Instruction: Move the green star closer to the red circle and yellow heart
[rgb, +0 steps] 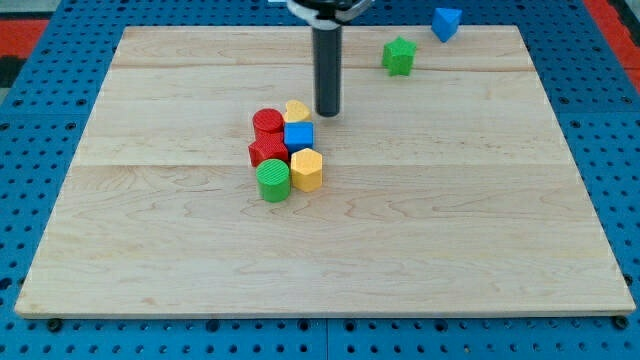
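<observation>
The green star (399, 55) lies near the view's top, right of centre. The red circle (267, 122) and the yellow heart (297, 110) sit side by side in a cluster left of centre. My tip (328, 112) rests on the board just right of the yellow heart, close to it. The green star is well up and to the right of my tip.
The cluster also holds a blue cube (298, 136), a red block (267, 151), a yellow hexagon (306, 170) and a green cylinder (273, 180). A blue triangle block (446, 22) lies at the wooden board's (450, 230) top edge, right of the green star.
</observation>
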